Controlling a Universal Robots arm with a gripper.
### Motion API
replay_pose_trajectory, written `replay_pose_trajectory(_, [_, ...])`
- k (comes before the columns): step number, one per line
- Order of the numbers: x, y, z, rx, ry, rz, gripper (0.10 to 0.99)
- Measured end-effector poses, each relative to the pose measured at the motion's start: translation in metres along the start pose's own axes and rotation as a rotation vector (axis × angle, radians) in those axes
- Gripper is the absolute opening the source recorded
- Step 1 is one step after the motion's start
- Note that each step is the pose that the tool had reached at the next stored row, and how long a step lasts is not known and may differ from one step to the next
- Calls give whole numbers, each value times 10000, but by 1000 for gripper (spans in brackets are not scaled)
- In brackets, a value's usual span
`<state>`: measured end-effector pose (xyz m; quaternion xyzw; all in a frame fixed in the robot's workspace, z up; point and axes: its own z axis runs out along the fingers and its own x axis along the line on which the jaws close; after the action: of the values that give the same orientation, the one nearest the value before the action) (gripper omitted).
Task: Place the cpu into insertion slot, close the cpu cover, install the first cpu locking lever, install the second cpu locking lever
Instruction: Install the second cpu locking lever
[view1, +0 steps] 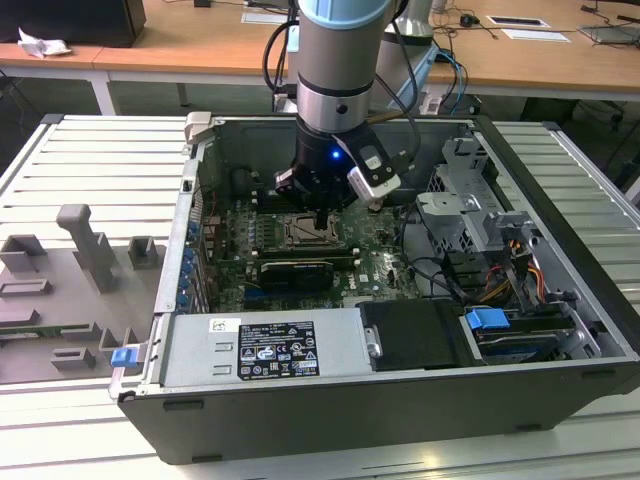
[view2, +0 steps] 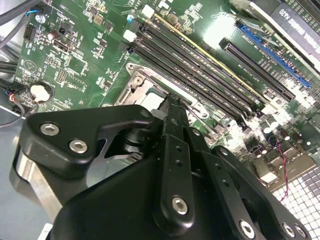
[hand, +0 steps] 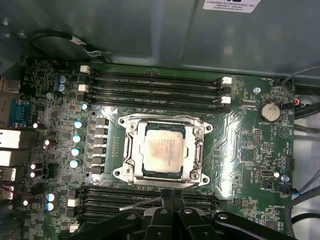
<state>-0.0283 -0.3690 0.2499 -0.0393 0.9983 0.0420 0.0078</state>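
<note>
While the black gripper (hand: 170, 197), fingers pressed together and empty, hovers at the socket's edge | silvery-beige square cpu (hand: 162, 149) sits in the metal-rimmed insertion slot (hand: 131, 125) | silvery cpu cover (hand: 197, 150) lies closed | lever: push steadily, avoid memory slots.

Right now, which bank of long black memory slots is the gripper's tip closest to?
The bank on the gripper's side of the cpu cover; its tip overlaps those slots. The other bank lies beyond the cpu, toward the case wall.
</note>
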Motion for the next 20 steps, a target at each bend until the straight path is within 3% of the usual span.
replay_pose_trajectory(5, [34,-45,18,-1,0,0,106])
replay_pose_trajectory(15, [71,-61,50,-15,0,1,106])
replay_pose_trajectory(20, [142,-87,63,-204,-13,3,106])
